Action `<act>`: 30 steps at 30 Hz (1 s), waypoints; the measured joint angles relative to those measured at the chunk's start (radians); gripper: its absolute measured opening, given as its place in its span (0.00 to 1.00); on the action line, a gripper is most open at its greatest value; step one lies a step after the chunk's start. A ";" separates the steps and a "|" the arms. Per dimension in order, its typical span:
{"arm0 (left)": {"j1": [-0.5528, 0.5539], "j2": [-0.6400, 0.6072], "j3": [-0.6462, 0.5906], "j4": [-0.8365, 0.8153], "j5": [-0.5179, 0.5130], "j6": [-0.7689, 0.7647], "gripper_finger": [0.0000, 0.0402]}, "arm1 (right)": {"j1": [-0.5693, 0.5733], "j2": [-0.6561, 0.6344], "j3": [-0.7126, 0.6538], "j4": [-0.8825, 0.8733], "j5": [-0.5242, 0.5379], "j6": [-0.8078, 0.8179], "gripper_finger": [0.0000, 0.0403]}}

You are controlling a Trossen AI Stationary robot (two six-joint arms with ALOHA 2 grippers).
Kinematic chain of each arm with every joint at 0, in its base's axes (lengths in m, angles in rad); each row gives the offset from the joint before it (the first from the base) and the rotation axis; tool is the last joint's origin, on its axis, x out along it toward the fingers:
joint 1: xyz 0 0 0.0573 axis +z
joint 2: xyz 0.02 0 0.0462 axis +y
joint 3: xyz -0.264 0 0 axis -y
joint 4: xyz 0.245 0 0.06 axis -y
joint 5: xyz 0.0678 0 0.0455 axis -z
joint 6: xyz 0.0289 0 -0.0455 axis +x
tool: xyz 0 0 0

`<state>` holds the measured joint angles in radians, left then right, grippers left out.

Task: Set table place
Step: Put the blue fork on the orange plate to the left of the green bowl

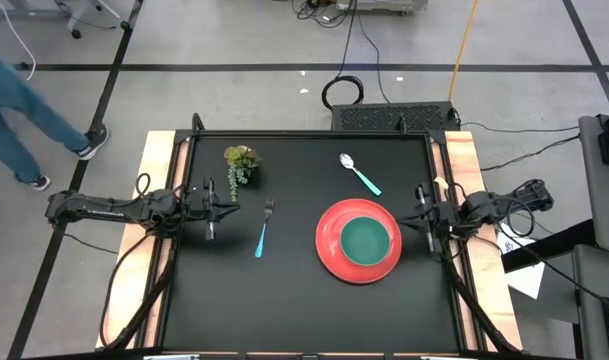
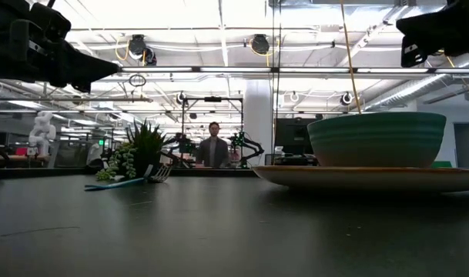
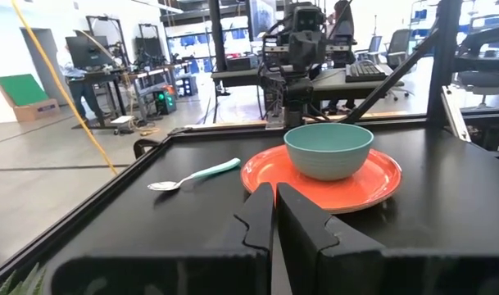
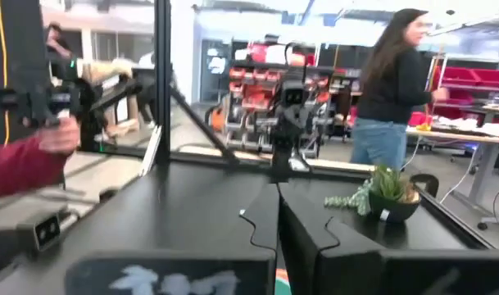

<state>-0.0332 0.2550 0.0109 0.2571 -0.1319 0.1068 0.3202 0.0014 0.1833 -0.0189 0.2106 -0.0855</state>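
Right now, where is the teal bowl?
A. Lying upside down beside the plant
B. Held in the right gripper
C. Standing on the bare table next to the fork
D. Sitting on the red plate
D: in the high view the teal bowl sits upright inside the red plate, and the left wrist view shows the same; the fork lies apart on the table.

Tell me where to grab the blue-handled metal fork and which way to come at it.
Grip the blue-handled metal fork at mid-handle, coming straight down with the fingers across its narrow width. It lies flat on the matte black tabletop, tines toward the green plant sprig, clear space around the handle. The left gripper, fingers shut, is probably the nearer one; it must open first.
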 joint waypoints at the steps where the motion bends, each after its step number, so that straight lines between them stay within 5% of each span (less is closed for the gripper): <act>1: 0.000 0.000 0.000 0.000 -0.005 -0.001 0.06 | 0.000 0.000 -0.004 0.000 0.000 -0.002 0.00; 12: 0.000 0.000 0.000 -0.002 -0.011 -0.059 0.06 | 0.000 -0.001 -0.151 0.257 0.002 -0.065 0.00; 22: 0.000 0.000 0.000 -0.023 -0.025 0.013 0.06 | 0.000 0.000 -0.159 0.249 0.002 -0.050 0.00; 30: -0.002 0.000 0.000 -0.022 -0.025 -0.131 0.06 | 0.000 0.001 -0.161 0.237 0.001 -0.039 0.00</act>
<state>-0.0347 0.2550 0.0105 0.2352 -0.1564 -0.0246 0.3202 0.0021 0.0223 0.2181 0.2119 -0.1248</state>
